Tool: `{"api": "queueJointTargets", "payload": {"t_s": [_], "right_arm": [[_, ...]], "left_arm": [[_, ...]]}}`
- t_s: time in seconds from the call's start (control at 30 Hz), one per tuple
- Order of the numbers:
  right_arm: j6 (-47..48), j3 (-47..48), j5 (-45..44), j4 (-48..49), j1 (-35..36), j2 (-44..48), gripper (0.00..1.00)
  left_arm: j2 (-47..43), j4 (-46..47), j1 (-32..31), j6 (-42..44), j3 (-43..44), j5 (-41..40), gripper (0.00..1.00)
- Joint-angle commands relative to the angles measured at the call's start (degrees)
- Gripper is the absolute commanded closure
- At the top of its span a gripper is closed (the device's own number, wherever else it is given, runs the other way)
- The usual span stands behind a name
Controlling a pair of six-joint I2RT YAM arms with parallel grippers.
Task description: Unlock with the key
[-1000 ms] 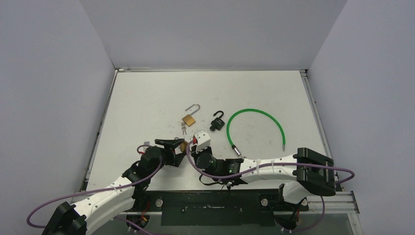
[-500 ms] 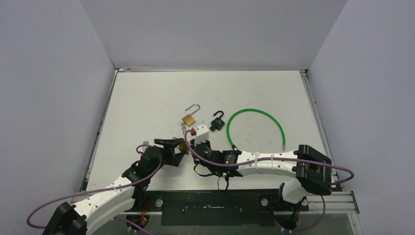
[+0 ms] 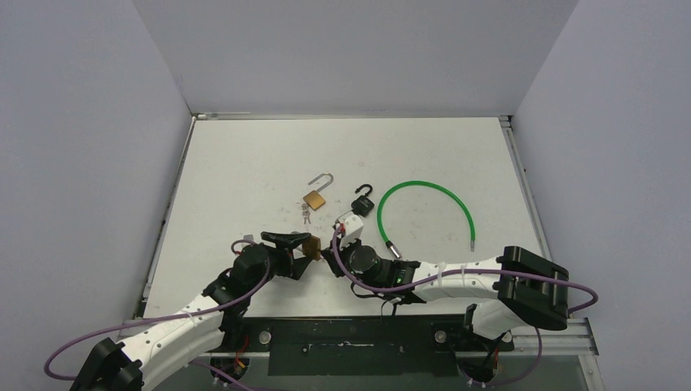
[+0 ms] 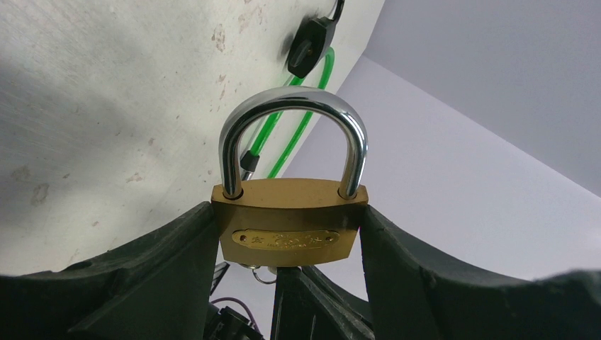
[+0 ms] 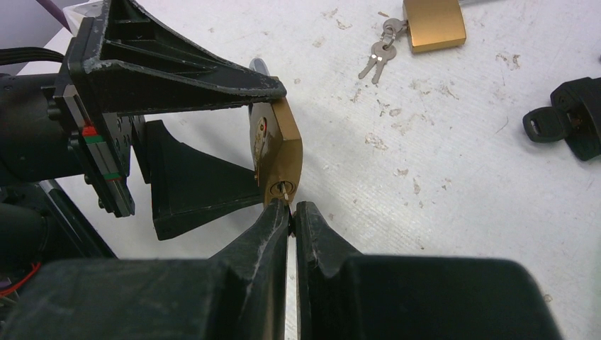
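Note:
A brass padlock [image 4: 289, 223] with its steel shackle [image 4: 292, 117] seated in the body at both ends is clamped between my left gripper's [image 4: 287, 212] two black fingers. It also shows in the top view [image 3: 311, 246] and the right wrist view [image 5: 280, 152]. A small key [image 5: 285, 191] sticks out of the keyhole in the padlock's underside. My right gripper [image 5: 292, 209] is shut on the key's head, right under the padlock. In the top view the left gripper [image 3: 300, 247] and right gripper [image 3: 330, 251] meet near the table's front middle.
On the table behind lie an open brass padlock [image 3: 316, 195] with keys [image 3: 305, 212], an open black padlock [image 3: 363, 204] with a key in it, and a green cable lock [image 3: 424, 212] to the right. Walls enclose the table [image 3: 244, 163].
My right wrist has swung and turned at the padlock, its white camera block ending further right. My left gripper with the padlock has shifted slightly right.

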State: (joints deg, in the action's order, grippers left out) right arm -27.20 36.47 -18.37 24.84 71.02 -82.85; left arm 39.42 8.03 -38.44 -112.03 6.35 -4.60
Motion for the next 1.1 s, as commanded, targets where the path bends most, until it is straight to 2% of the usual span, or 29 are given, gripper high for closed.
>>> {"api": "queueJointTargets", "payload": {"t_s": [0.0,0.1,0.23,0.53,0.63,0.73,0.93,1.07], "right_arm": [[2.8,-0.8,3.4,5.4,-0.2,1.8,1.0],[2.8,0.5,3.0,4.5,-0.2,0.4,1.0],[-1.3,6.1,-0.7,-2.1,-0.3,-2.3,1.0],[-5.9,15.1,-1.8,-8.7,-2.5,-7.4,1.0],[-8.7,13.6,2.1,-7.2,-4.0,-6.3,1.0],[-15.4,9.9,9.0,-4.0,-6.9,-3.1,1.0],[-36.0,0.5,24.7,4.1,-14.9,2.8,1.0],[-48.0,-3.8,28.2,7.3,-17.0,4.1,1.0]], "left_arm": [[-2.0,13.1,-0.2,-1.8,2.3,3.5,0.79],[-1.6,13.6,-0.1,-1.5,2.3,3.8,0.8],[-0.5,15.2,-0.1,-0.9,2.4,4.6,0.82],[-0.4,15.9,-0.1,0.0,2.6,6.5,0.83],[-1.0,16.0,-0.1,0.5,2.4,6.2,0.83],[-1.2,16.8,-0.1,1.6,2.5,5.6,0.83],[0.4,22.6,0.0,4.3,2.9,5.4,0.83],[2.1,24.7,-0.1,6.0,3.5,6.1,0.83]]}}
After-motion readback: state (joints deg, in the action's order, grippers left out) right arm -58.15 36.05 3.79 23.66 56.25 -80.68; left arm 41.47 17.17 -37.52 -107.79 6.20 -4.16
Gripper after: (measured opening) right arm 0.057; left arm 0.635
